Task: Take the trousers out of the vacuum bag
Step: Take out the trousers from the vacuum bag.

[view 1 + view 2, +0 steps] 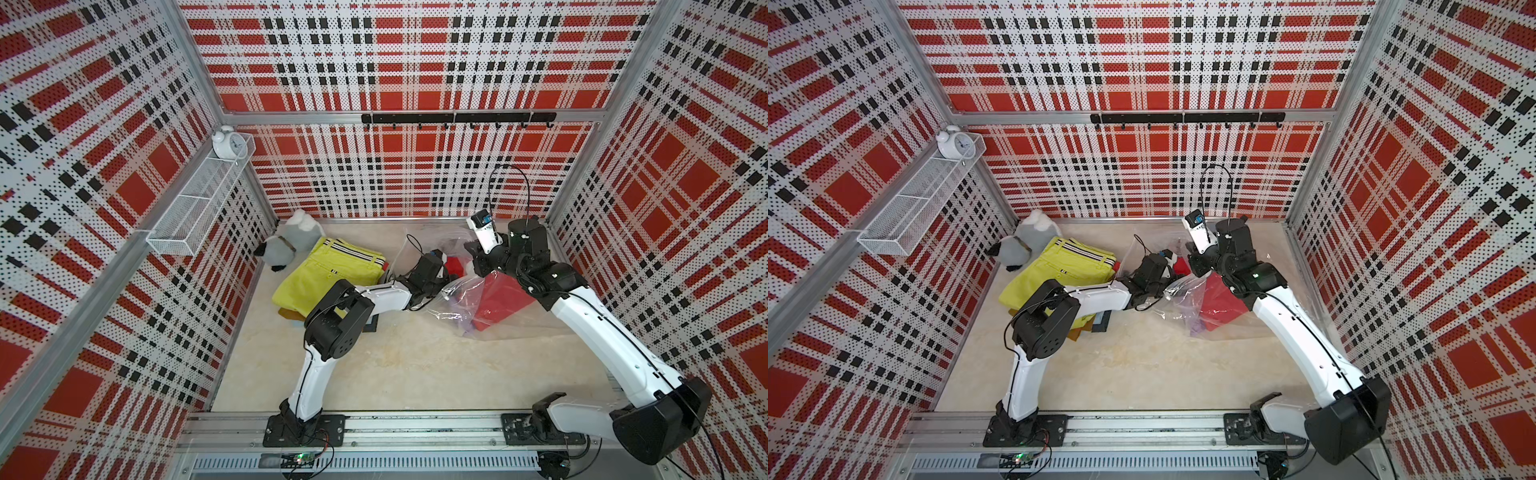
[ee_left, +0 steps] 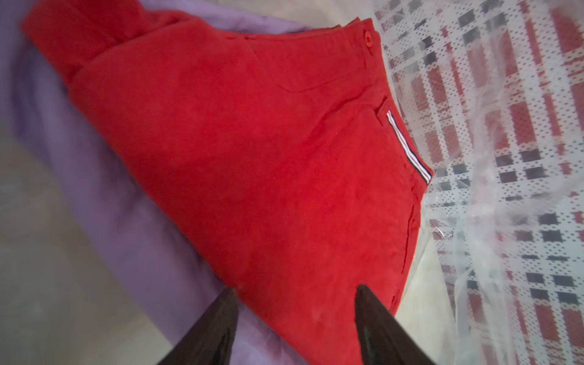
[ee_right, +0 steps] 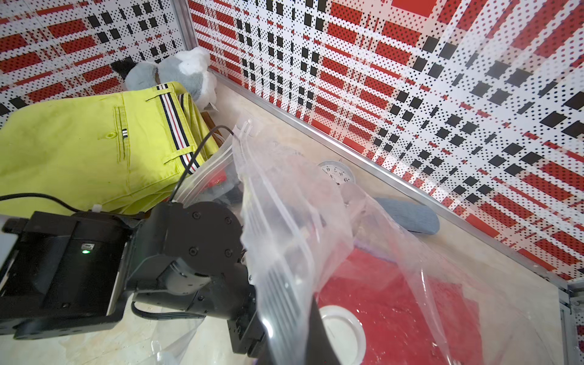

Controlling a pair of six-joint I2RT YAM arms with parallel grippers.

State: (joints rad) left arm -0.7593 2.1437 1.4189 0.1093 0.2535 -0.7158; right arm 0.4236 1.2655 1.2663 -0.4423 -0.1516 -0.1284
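The task looks about half done or a little more. In both top views a pile of folded pairs lies outside the bag, left of the middle of the frame, with the yellow-green trousers (image 1: 328, 270) on top. A mustard-brown pair (image 1: 291, 313) and a dark pair (image 1: 370, 326) show only as edges under it. How many pairs are in this pile I cannot tell.

The vacuum bag (image 1: 540, 328) lies right of the middle, and in it are the red trousers (image 1: 503, 299) with the lilac trousers (image 1: 471, 328) under them. These two are not yet taken out.

The left hand (image 2: 296, 287) is inside the mouth of the bag. Its fingers stand apart just over the near edge of the red pair and grip nothing. The right hand (image 3: 311, 335) is closed on the upper edge of the bag and holds the mouth lifted.

The bag is thin, clear, crinkly plastic with shiny folds. It has a ribbed zip-seal strip (image 3: 243, 148) and a flat round white valve cap (image 3: 343, 335). The trousers are matt woven cloth, soft, folded flat. The red and the yellow-green pairs have a striped band at the waist. The surface (image 1: 395, 365) is pale and stone-like.
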